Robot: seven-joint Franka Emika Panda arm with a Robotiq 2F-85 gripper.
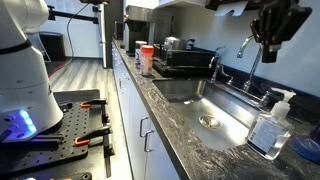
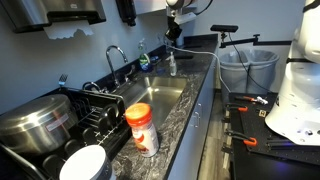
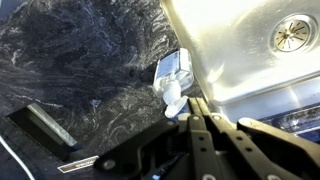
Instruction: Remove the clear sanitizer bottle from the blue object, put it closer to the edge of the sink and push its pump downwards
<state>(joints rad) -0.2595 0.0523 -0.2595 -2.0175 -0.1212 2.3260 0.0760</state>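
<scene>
Overhead, the jaws are pinched shut and empty above the pump (image 1: pixel 281 98). They should, I judge, press straight down, centred, lest the clear sanitizer bottle (image 1: pixel 270 125) tip. It stands on the tabletop (image 1: pixel 200 150) by the sink (image 1: pixel 185 92), beside the blue object (image 1: pixel 306 150). Behind, the faucet (image 1: pixel 250 50) stands clear of the approach.

On your bench (image 1: pixel 185 150): one clear sanitizer bottle (image 1: pixel 268 130), one blue object (image 1: pixel 308 150), one sink (image 1: pixel 185 92), one orange-lidded jar (image 2: pixel 142 128), one dish rack (image 2: pixel 95 108).
</scene>
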